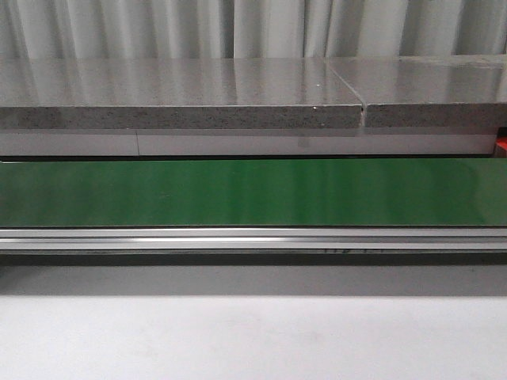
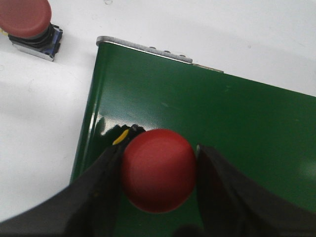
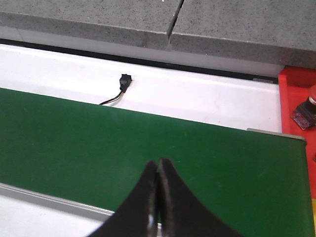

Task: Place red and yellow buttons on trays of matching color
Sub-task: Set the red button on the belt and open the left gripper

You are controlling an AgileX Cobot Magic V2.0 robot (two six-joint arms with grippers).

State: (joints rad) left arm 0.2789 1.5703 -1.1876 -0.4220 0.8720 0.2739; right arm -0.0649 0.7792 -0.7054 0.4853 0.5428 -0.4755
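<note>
1. I am watching my left gripper (image 2: pixel 159 173) opening around a red button's cap, one finger on each side, over the green belt (image 2: pixel 237 133) near its end.
2. I am judging this a release: the fingers are opening to let go of the round cap.
3. Another red button (image 2: pixel 29 27) is sitting on the white table (image 2: pixel 39 148) beside the belt, well apart.
4. My right gripper (image 3: pixel 157 197) is hanging over the belt with its fingers pressed together, holding nothing.
5. The red tray (image 3: pixel 296 91) is lying past the belt's far end, a button (image 3: pixel 307 108) already in it, so I am aiming there next.
</note>
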